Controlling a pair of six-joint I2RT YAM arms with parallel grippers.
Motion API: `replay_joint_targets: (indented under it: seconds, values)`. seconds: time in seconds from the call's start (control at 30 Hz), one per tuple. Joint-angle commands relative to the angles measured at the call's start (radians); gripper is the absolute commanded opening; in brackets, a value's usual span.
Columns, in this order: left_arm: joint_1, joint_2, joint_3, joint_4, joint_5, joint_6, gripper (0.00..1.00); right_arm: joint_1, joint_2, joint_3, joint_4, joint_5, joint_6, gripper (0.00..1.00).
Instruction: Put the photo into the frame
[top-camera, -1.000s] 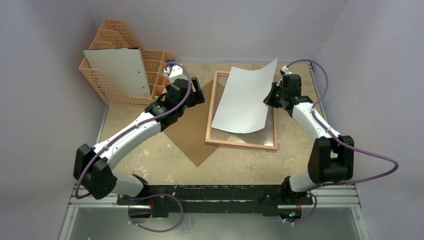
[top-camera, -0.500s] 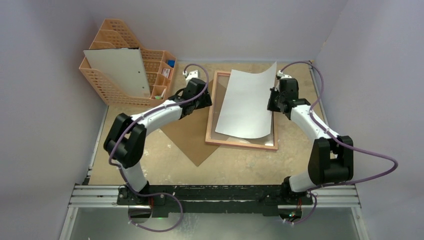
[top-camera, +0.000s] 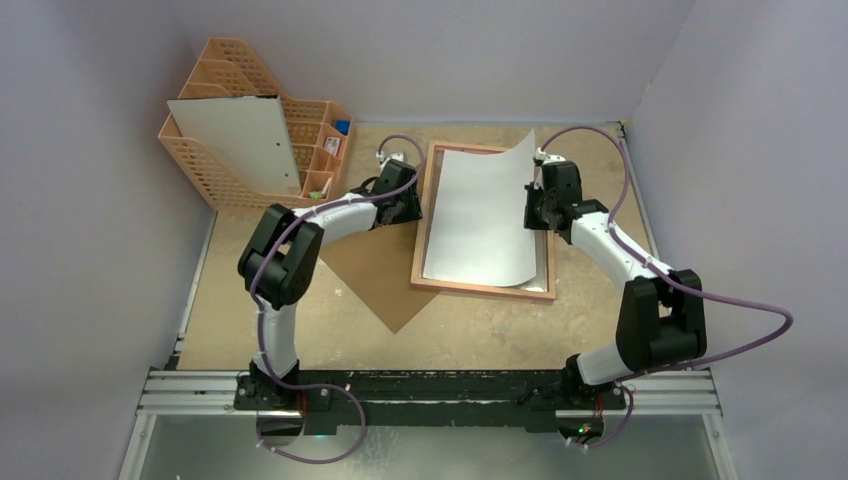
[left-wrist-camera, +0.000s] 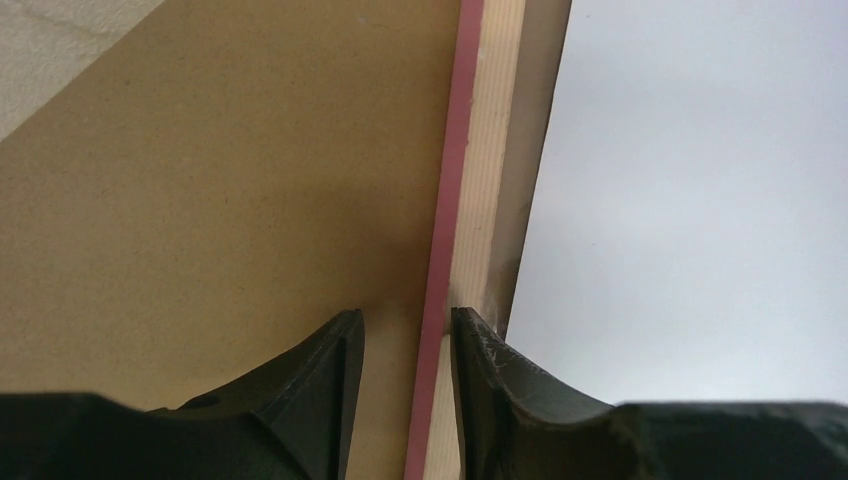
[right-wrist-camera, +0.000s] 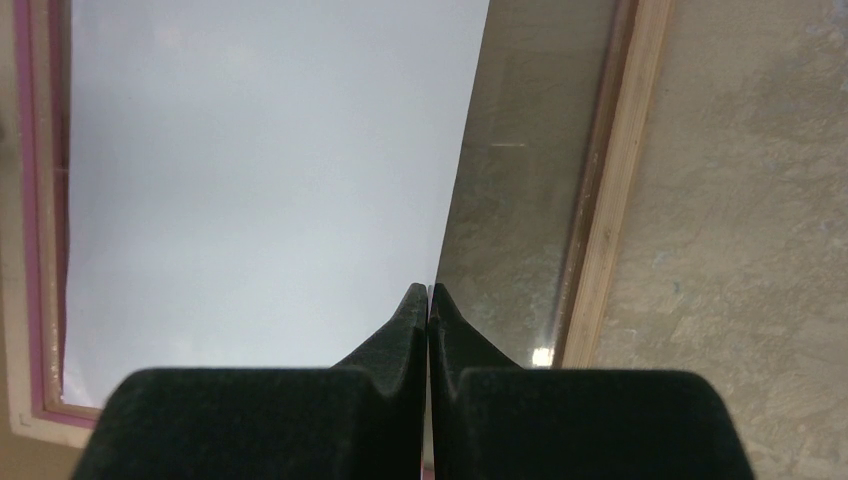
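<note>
Photo (top-camera: 478, 215): white back up, lying inside frame (top-camera: 470, 290), mid-table. Right edge raised, far right corner curled up. Right gripper (right-wrist-camera: 429, 300) clenched on photo's right edge, arm reaching in from right. Left gripper (left-wrist-camera: 405, 335) jaws part-open, straddling frame's left rail. Photo long axis near-to-far, parallel to frame.

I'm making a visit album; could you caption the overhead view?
Right gripper pinches the photo by its edge, white back up, over the frame; left gripper straddles the frame's left rail.
</note>
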Motion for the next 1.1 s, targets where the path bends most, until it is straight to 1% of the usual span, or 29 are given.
replay_joint_targets:
  seconds: [0.0, 0.13, 0.3, 0.5, 0.63, 0.73, 0.83, 0.97, 1.07]
  values:
    - [0.019, 0.037, 0.070, 0.027, 0.062, 0.029, 0.39, 0.017, -0.033, 0.005, -0.023, 0.068, -0.018, 0.00]
    - [0.025, 0.052, 0.069, 0.033, 0.091, 0.025, 0.38, 0.017, 0.000, 0.036, 0.000, 0.056, -0.005, 0.00]
    - [0.028, 0.062, 0.067, 0.036, 0.121, 0.022, 0.38, 0.016, 0.054, 0.085, 0.029, 0.000, 0.004, 0.00]
    - [0.028, 0.064, 0.058, 0.047, 0.146, 0.015, 0.36, 0.018, 0.095, 0.094, 0.054, -0.032, 0.007, 0.00]
    - [0.028, 0.066, 0.058, 0.049, 0.152, 0.011, 0.36, 0.018, 0.105, 0.087, 0.062, -0.030, 0.017, 0.04]
    - [0.028, 0.062, 0.058, 0.047, 0.153, 0.008, 0.36, 0.018, 0.108, 0.086, 0.057, 0.011, 0.021, 0.09]
    - [0.029, 0.058, 0.060, 0.046, 0.153, 0.008, 0.35, 0.018, 0.114, 0.094, 0.040, 0.059, 0.035, 0.18]
    - [0.033, 0.045, 0.061, 0.040, 0.148, 0.008, 0.36, 0.018, 0.112, 0.096, 0.011, 0.152, 0.056, 0.40]
    - [0.039, 0.033, 0.064, 0.028, 0.143, 0.010, 0.36, 0.019, 0.102, 0.093, -0.006, 0.245, 0.080, 0.52]
